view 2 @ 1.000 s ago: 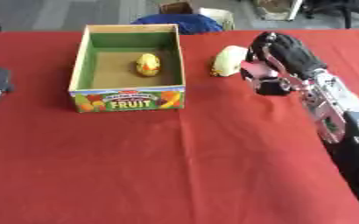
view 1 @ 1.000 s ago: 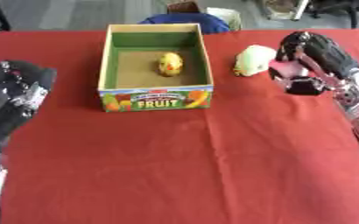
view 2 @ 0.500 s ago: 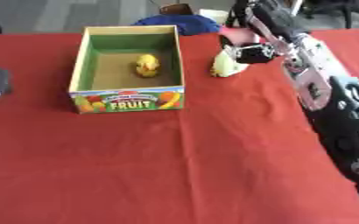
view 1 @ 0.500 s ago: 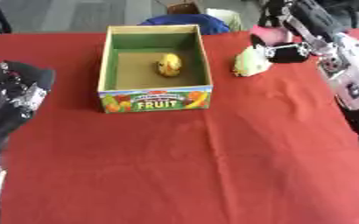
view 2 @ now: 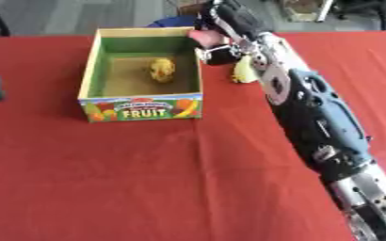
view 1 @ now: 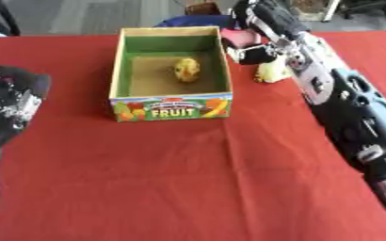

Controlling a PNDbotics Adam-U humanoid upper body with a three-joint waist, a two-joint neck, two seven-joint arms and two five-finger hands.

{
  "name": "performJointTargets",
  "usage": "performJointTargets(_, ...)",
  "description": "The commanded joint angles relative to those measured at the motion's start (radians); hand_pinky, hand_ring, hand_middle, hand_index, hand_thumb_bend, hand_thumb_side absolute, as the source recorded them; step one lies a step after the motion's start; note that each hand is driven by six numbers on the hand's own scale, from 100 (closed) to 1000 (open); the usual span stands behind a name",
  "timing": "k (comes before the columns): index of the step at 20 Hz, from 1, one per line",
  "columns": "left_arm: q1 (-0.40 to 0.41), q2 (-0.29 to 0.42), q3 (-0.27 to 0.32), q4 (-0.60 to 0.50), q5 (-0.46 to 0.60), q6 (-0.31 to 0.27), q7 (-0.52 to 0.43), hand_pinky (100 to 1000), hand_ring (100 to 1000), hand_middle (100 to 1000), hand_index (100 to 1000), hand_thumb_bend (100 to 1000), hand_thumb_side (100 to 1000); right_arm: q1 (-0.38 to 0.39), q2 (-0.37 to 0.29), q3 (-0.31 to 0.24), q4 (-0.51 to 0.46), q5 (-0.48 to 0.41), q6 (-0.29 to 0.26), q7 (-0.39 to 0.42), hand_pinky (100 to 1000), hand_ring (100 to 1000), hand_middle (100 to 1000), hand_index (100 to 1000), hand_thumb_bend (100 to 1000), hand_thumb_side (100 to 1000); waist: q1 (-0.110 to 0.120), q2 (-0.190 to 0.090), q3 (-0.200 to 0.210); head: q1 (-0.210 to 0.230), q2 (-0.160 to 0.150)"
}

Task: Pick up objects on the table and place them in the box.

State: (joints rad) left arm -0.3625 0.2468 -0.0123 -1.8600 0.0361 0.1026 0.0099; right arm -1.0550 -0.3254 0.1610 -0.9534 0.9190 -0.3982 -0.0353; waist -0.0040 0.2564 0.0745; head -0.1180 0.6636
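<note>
The left hand (view 1: 11, 106) rests idle at the left edge of the red table (view 1: 188, 179), well apart from the work; whether its fingers are straight or curled cannot be told.

Toward the far edge stands the fruit box (view 1: 172, 106), open at the top, with a yellow object (view 1: 186, 69) lying on its floor a little right of the middle.

At the box's far right corner hovers the right hand (view 1: 254, 40), reaching in from the right. Its fingers look curled, with something pink (view 1: 232, 36) showing among them, though whether they clamp it cannot be told.

A pale yellow-green object (view 1: 272, 73) lies on the table just beside the box's right wall, below and slightly right of the fingers, partly hidden by the wrist.

The likely risks: the arm may brush the pale object and roll it off along the table, or the hand may knock the box's rim and shift the box.
</note>
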Motion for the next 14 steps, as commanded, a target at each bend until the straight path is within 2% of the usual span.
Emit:
performJointTargets(1,-0.023,0.013,-0.004,-0.026,0.005,-0.001,-0.007,587,525,517,565,501,348,-0.044,0.015,-0.022,0.036,0.041,-0.012,-0.025,661,769,271,372,100,100,-0.004,-0.012,0.013,-0.015,-0.022)
performJointTargets(7,-0.039,0.011,-0.009,-0.030,0.009,-0.001,-0.013,586,525,517,565,502,347,-0.054,0.054,-0.032,0.083,0.094,-0.036,-0.055,679,787,377,451,100,100,-0.014,0.000,0.046,-0.031,-0.032)
performJointTargets(8,-0.040,0.010,-0.009,-0.030,0.009,-0.001,-0.013,586,525,517,565,503,347,-0.053,0.058,-0.032,0.089,0.103,-0.041,-0.057,690,804,450,529,152,100,-0.015,0.001,0.049,-0.033,-0.032)
performJointTargets(9,-0.040,0.010,-0.009,-0.031,0.009,-0.001,-0.014,586,525,517,565,503,348,-0.052,0.062,-0.032,0.095,0.110,-0.046,-0.057,695,811,477,560,186,100,-0.015,0.002,0.050,-0.034,-0.032)
performJointTargets(10,-0.040,0.010,-0.009,-0.030,0.009,-0.001,-0.014,586,525,517,565,503,348,-0.051,0.064,-0.032,0.100,0.116,-0.052,-0.057,706,829,542,624,252,100,-0.016,0.002,0.050,-0.034,-0.032)
performJointTargets(13,-0.040,0.010,-0.009,-0.030,0.009,0.000,-0.014,586,525,517,565,503,348,-0.045,0.064,-0.035,0.105,0.117,-0.063,-0.054,715,847,614,694,304,114,-0.017,0.002,0.049,-0.033,-0.032)
performJointTargets(14,-0.039,0.010,-0.009,-0.029,0.008,0.000,-0.014,586,525,517,565,503,348,-0.044,0.061,-0.036,0.104,0.113,-0.065,-0.053,718,853,647,722,328,157,-0.017,0.002,0.047,-0.032,-0.033)
